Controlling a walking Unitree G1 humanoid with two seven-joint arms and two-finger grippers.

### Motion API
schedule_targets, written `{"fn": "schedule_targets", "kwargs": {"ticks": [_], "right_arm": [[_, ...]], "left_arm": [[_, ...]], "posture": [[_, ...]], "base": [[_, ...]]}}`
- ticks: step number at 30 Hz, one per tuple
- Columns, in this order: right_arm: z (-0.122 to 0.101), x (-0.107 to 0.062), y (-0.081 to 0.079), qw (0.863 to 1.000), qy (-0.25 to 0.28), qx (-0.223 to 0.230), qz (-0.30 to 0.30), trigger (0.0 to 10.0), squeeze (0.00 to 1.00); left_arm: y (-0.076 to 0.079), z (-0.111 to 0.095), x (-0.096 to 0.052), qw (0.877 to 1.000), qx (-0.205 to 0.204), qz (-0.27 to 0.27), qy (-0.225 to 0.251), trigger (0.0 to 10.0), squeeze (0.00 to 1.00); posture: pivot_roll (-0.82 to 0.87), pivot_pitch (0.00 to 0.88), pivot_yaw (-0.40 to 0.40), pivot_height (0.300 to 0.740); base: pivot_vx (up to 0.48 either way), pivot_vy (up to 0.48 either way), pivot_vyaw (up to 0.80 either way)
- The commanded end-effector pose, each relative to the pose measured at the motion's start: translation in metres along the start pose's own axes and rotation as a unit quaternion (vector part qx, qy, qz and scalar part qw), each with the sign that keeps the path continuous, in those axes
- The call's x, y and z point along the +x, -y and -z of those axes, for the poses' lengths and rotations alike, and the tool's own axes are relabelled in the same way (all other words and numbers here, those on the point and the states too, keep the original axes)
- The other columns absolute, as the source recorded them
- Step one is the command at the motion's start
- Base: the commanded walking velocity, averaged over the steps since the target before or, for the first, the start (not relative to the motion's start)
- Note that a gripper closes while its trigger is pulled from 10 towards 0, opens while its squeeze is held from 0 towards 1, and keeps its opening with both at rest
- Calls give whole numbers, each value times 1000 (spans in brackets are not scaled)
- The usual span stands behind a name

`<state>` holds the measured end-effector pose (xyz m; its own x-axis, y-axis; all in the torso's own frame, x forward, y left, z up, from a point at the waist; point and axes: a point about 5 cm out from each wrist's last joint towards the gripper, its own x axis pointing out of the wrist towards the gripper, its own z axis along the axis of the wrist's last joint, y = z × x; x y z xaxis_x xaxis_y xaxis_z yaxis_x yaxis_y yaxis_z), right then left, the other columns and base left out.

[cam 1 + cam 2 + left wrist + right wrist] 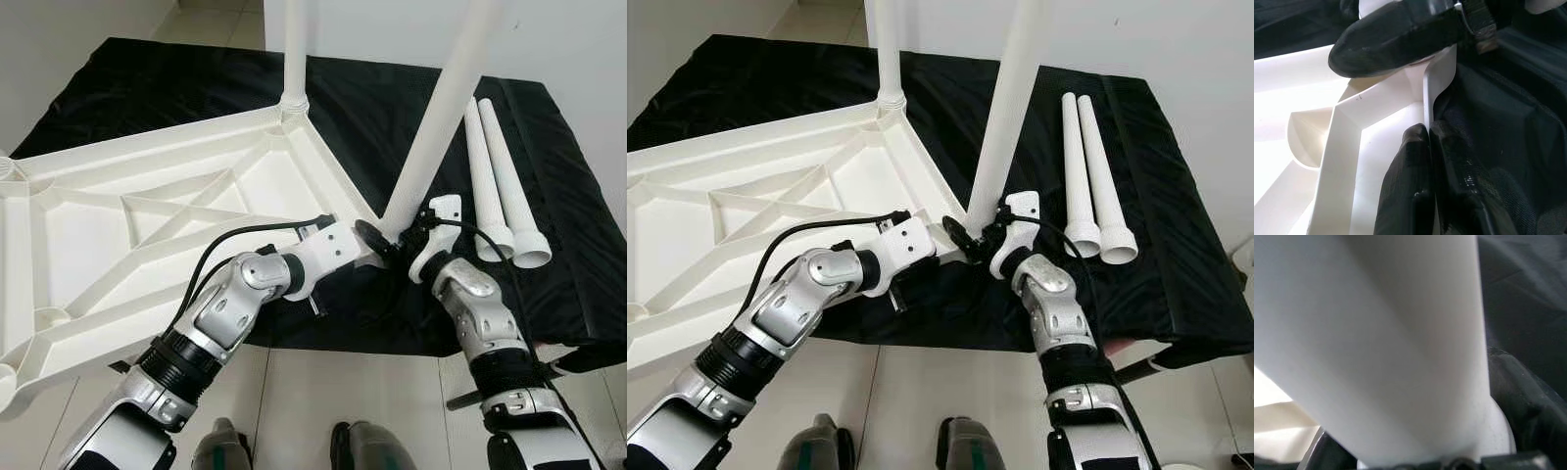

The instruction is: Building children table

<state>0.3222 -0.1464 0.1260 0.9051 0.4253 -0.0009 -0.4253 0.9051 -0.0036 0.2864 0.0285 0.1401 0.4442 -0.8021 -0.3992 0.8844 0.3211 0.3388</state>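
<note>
A white tabletop [147,215] lies upside down on a black cloth. One white leg [296,49] stands upright in its far corner. A second leg [446,98] leans to the right out of the near right corner socket. My right gripper [407,240] is shut on this leg's base; the leg [1376,342] looms large in the right wrist view, with a black finger [1518,391] beside it. My left gripper [367,240] is shut on the tabletop's rim at the same corner; its fingers [1405,181] pinch the thin rim wall [1426,93].
Two loose white legs [500,186] lie side by side on the cloth [549,274] to the right of my right arm. The cloth's front edge runs just beneath both forearms, with tiled floor [382,392] below. A white wall stands behind.
</note>
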Motion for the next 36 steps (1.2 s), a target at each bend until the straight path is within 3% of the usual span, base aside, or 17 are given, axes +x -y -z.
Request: {"fn": "schedule_targets", "kwargs": {"ticks": [1,7,14,15,16,17,18,19,20,21,27,28,30,31,32,33,36], "right_arm": [[8,-2,-1,996,-29,2,88,0,0],[15,-9,-22,978,-33,11,208,0,0],[10,-11,-21,976,-22,17,218,784,0],[10,-11,-20,975,-18,19,220,3882,0],[10,-11,-20,975,-18,19,220,3882,0],[8,-11,-21,977,-14,19,210,10000,0],[7,-11,-22,979,-10,21,200,10000,0],[4,-11,-22,980,-5,25,197,10000,467],[4,-11,-22,980,-5,25,197,10000,467],[2,-12,-19,981,-1,28,192,10000,1000],[-4,-14,-10,984,9,13,178,10000,1000],[-3,-13,-7,985,4,11,170,10000,0],[-3,-13,-5,986,1,10,165,10000,0],[-3,-13,-4,987,-1,10,159,10000,0],[-3,-13,-4,987,-1,10,159,10000,0],[-2,-13,-4,988,-3,9,154,10000,0],[-1,-13,-6,989,-5,13,144,10000,0]], "left_arm": [[12,4,4,1000,-8,29,-5,10000,0],[11,4,4,1000,-11,27,-6,10000,0],[12,4,4,1000,-11,28,-7,10000,0],[12,4,4,1000,-10,29,-7,10000,0],[12,4,4,1000,-10,29,-7,10000,0],[11,5,3,1000,-10,29,-8,10000,0],[11,5,3,1000,-9,29,-8,10000,0],[10,5,3,1000,-10,27,-8,10000,0],[10,5,3,1000,-10,27,-8,10000,0],[9,4,3,1000,-11,26,-7,10000,0],[10,5,4,1000,-11,24,-8,10000,0],[9,5,4,1000,-12,22,-10,10000,0],[9,5,4,1000,-14,21,-12,10000,0],[9,6,4,1000,-17,23,-13,10000,318],[9,6,4,1000,-17,23,-13,10000,318],[9,7,4,999,-26,25,-14,10000,1000],[10,7,3,999,-15,28,-17,10000,1000]], "posture": [[-44,49,-43,740],[-42,62,-46,740],[-48,66,-37,740],[-48,66,-38,740],[-48,66,-38,740],[-48,66,-38,740],[-48,66,-38,740],[-48,66,-38,740],[-48,66,-38,740],[-48,66,-38,740],[-52,63,-39,740],[-52,63,-39,740],[-53,64,-38,740],[-51,62,-39,740],[-51,62,-39,740],[-51,62,-39,740],[-50,63,-39,740]], "base": [[0,0,0],[0,0,0],[0,0,0],[0,0,0],[0,0,0],[0,0,0],[0,0,0],[0,0,0],[0,0,0],[0,0,0],[0,0,0],[0,0,0],[0,0,0],[0,0,0],[0,0,0],[0,0,0],[0,0,0]]}}
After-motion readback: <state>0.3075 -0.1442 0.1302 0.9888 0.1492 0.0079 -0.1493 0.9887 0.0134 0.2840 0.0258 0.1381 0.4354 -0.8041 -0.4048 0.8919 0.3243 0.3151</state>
